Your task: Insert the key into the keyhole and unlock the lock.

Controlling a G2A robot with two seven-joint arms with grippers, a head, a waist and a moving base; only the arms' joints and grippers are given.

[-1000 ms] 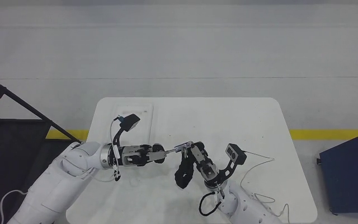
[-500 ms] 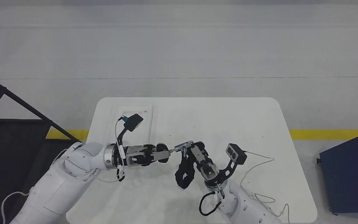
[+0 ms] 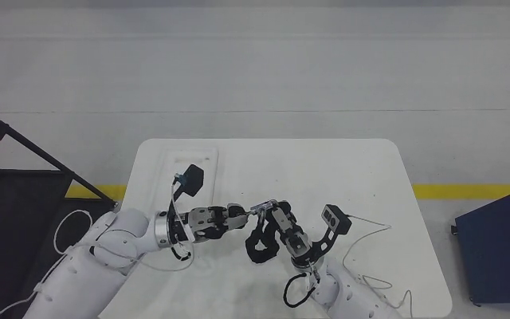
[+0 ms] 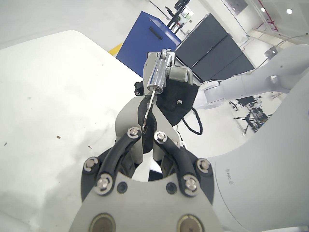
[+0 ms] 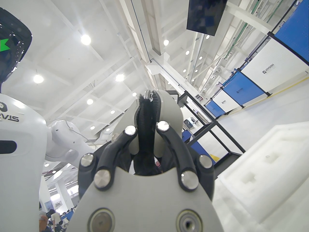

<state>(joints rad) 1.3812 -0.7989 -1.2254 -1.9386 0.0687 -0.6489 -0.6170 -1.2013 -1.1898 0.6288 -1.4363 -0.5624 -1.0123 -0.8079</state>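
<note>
A flat silver key [image 4: 150, 107] sits tip-first in the keyhole of a rounded chrome padlock [image 4: 157, 73], its bow pinched in the left gripper's [image 4: 147, 114] black-padded jaws. At 3 o'clock, the right gripper [image 5: 148, 101] clamps the padlock above the white table [image 3: 343, 175].

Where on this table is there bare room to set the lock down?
The far right of the table is bare, from the foam tray across to the right edge. Crowded: the near middle, where the left gripper with the key meets the right gripper holding the lock, and the thin cable near right.
</note>
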